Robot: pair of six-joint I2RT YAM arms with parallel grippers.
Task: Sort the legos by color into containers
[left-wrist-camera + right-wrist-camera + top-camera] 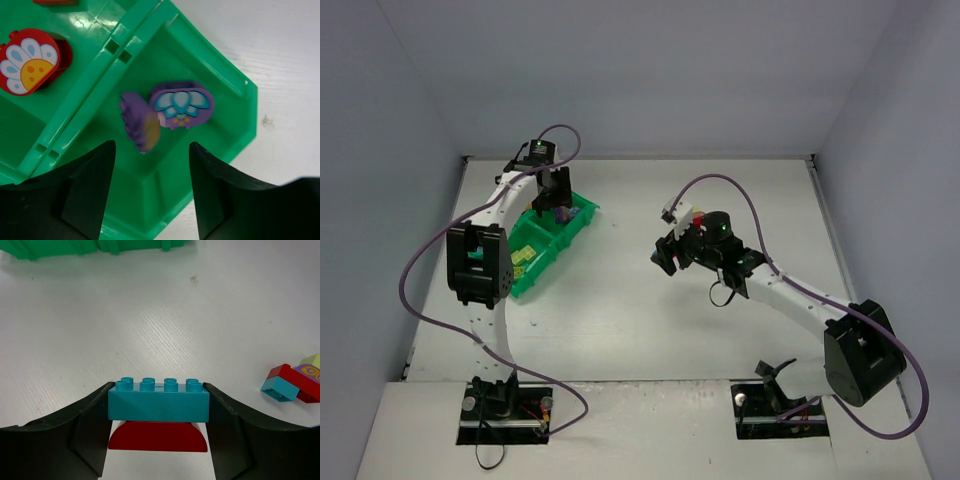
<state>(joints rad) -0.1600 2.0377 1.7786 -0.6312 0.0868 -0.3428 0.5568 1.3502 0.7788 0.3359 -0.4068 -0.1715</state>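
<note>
While right fingers (60, 440) clamp a cyan brick (158, 405), left fingers (75, 200) gape; tray (210, 150) partly cropped.

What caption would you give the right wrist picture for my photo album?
Right arm's jaws clamp a cyan brick, red piece beneath it, over the white table.

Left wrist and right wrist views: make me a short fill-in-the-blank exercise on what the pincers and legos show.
1. The cyan brick in the right pincer has a ___ domed piece stuck under it.
2. The left pincer hangs open over two ___ pieces in the green tray.
3. The piece with the daisy print in the neighbouring compartment is ___.

Missing words: red; purple; red.
</note>
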